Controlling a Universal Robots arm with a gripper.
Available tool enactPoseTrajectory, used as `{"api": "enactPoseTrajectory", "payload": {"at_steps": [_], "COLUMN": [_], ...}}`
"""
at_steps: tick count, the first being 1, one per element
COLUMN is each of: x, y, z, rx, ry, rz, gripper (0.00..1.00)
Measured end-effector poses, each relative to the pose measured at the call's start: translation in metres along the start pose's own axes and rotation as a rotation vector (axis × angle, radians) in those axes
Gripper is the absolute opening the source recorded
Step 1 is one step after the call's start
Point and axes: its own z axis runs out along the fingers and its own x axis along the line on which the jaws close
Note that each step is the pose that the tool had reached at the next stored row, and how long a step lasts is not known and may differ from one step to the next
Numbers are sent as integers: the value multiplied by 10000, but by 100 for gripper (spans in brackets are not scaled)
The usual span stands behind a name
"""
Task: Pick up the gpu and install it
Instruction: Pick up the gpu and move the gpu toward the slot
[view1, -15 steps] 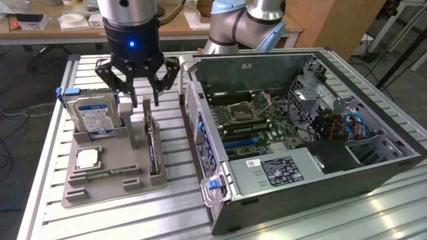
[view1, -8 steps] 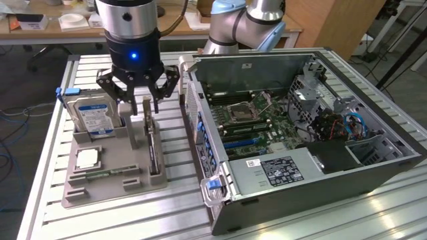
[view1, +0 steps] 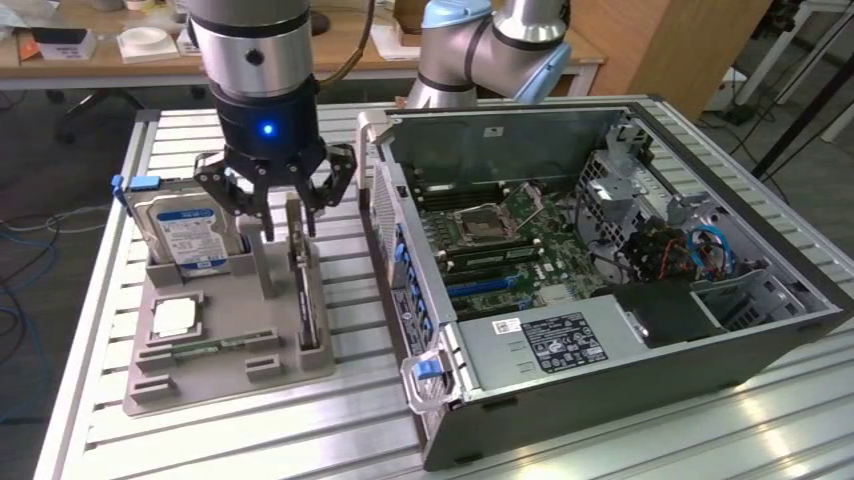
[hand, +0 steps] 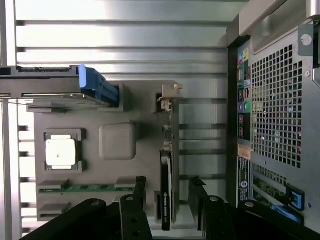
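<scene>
The gpu (view1: 306, 300) stands on its long edge in a slot of the grey tray (view1: 227, 385), its silver bracket at the far end. In the wrist view the gpu (hand: 166, 165) is a thin dark card running down the tray (hand: 117, 141). My gripper (view1: 296, 228) hovers right above the card's far half. It is open: in the wrist view the gripper (hand: 167, 187) has one black finger (hand: 140, 187) on each side of the card, with a gap on both sides. Nothing is held.
The same tray holds a silver hard drive (view1: 187, 235) with a blue tab, a processor (view1: 174, 318) and a green memory stick (view1: 214, 347). An open computer case (view1: 601, 260) lies at the exterior view's right, motherboard (view1: 521, 240) exposed. A second arm (view1: 494, 50) stands behind it.
</scene>
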Motion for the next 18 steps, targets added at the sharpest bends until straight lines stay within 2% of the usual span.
{"api": "enactPoseTrajectory", "payload": {"at_steps": [5, 12, 18], "x": [13, 13, 20], "y": [-4, -4, -15], "z": [88, 98, 178], "rx": [-1, -3, 2], "ry": [3, 1, 3], "rz": [-55, -62, -59], "gripper": [47, 47, 47]}}
